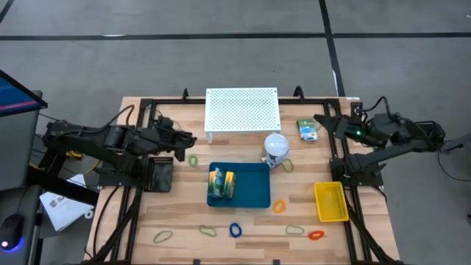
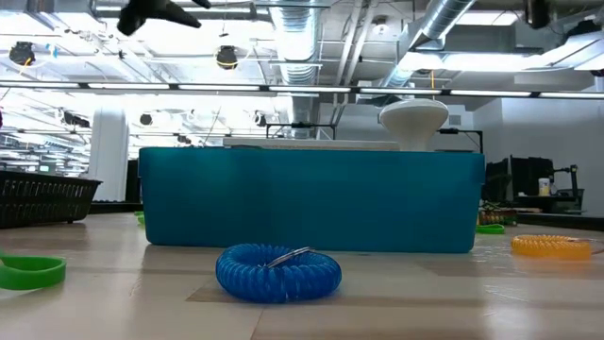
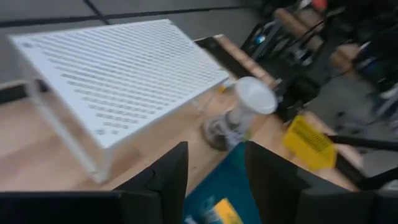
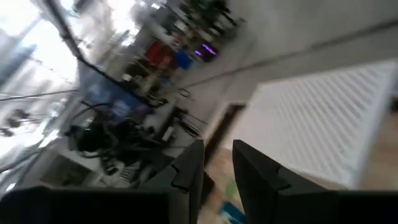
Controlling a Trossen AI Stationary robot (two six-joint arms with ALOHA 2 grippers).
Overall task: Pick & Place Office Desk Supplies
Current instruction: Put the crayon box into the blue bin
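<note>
A yellow-green crayon box (image 1: 221, 183) lies in the blue tray (image 1: 250, 197) at mid-table. Thin loops lie on the wood: green (image 1: 193, 160), blue (image 1: 235, 230) (image 2: 278, 272), orange (image 1: 280, 207), red (image 1: 316, 235). A green packet (image 1: 307, 129) rests at the far right. My left gripper (image 1: 190, 140) (image 3: 214, 152) hangs open over the table's left, above and left of the tray, with nothing between its fingers. My right gripper (image 1: 318, 119) (image 4: 217, 149) hovers open near the far right, beside the packet, and holds nothing.
A white perforated board (image 1: 241, 109) stands on legs at the far middle. A white funnel-shaped object (image 1: 276, 146) sits by the tray's far right corner. A yellow basket (image 1: 331, 201) is at the right, a black basket (image 1: 160, 173) at the left.
</note>
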